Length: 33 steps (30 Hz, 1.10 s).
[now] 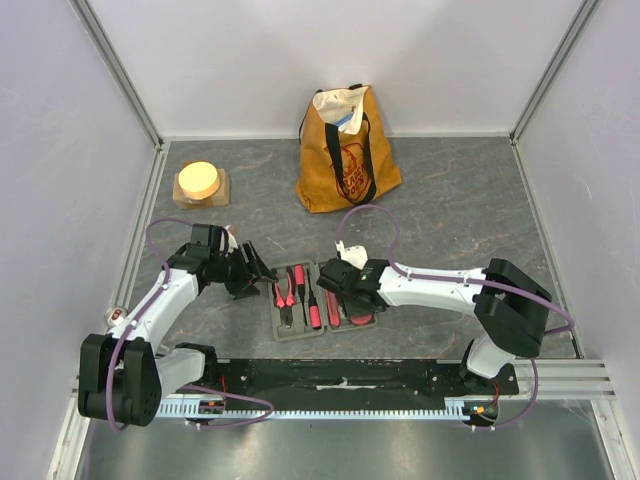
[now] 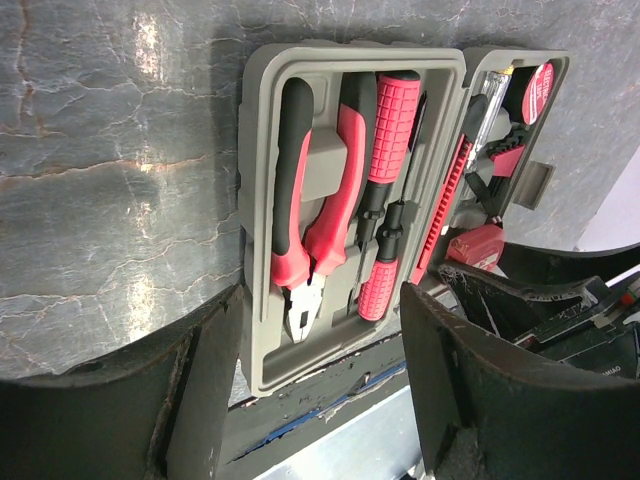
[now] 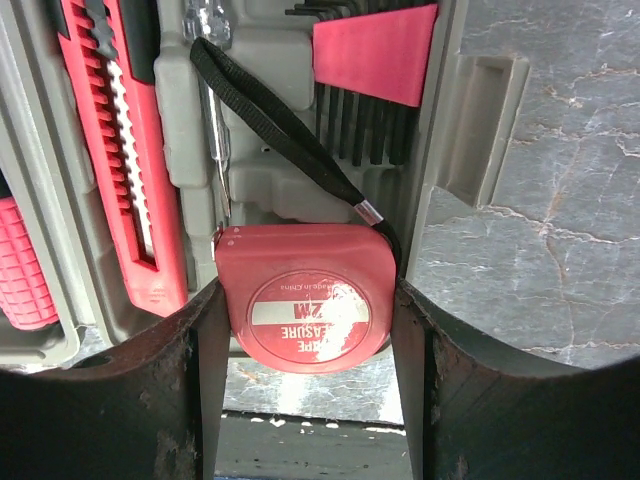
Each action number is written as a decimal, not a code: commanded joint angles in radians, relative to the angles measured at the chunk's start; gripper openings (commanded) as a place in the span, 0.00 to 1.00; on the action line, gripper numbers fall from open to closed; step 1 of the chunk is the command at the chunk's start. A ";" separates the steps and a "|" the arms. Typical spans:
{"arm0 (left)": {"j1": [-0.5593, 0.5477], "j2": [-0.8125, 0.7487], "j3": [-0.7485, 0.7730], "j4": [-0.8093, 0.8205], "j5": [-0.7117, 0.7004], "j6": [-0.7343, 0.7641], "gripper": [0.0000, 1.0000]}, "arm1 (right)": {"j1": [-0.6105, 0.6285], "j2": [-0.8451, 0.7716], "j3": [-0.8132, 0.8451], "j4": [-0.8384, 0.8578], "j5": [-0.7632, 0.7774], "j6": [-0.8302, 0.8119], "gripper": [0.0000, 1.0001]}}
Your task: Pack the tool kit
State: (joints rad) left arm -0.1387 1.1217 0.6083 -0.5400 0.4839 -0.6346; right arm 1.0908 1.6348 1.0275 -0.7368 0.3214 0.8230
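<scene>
Grey marbled counter (image 1: pixel 450 220) carries the open tool case (image 2: pixel 255 150) between both arms; the right gripper (image 3: pixel 307 335) clamps the tape measure (image 3: pixel 300 270) across its rigid, smooth, likely slippery rim, while the left gripper (image 2: pixel 320 335) hangs open beside the pliers (image 2: pixel 312 225).

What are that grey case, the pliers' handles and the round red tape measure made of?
The case looks like moulded plastic: matte grey, with rounded formed slots. The pliers seem to have rubbery or plastic handle sleeves, red and black and slightly glossy; their tips look like bare metal. The tape measure is likely a hard plastic shell, smooth red with a worn label; its strap looks like woven black fabric.
</scene>
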 commanded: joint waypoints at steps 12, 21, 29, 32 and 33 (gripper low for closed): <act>0.005 0.006 0.001 0.032 0.036 0.032 0.69 | 0.021 -0.030 -0.032 0.014 0.111 0.093 0.56; 0.005 0.007 0.001 0.032 0.039 0.030 0.69 | 0.034 -0.072 0.022 -0.032 0.159 0.071 0.74; 0.004 0.006 0.001 0.032 0.041 0.033 0.69 | 0.050 -0.041 0.058 -0.036 0.157 0.042 0.75; 0.004 0.006 0.001 0.032 0.041 0.033 0.69 | 0.060 -0.027 0.072 -0.036 0.160 0.030 0.64; 0.005 0.006 0.001 0.032 0.041 0.033 0.69 | 0.061 -0.021 0.072 -0.038 0.160 0.027 0.62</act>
State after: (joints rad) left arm -0.1387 1.1309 0.6083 -0.5388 0.5018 -0.6346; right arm 1.1397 1.5997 1.0550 -0.7654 0.4438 0.8612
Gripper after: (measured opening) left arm 0.691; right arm 0.657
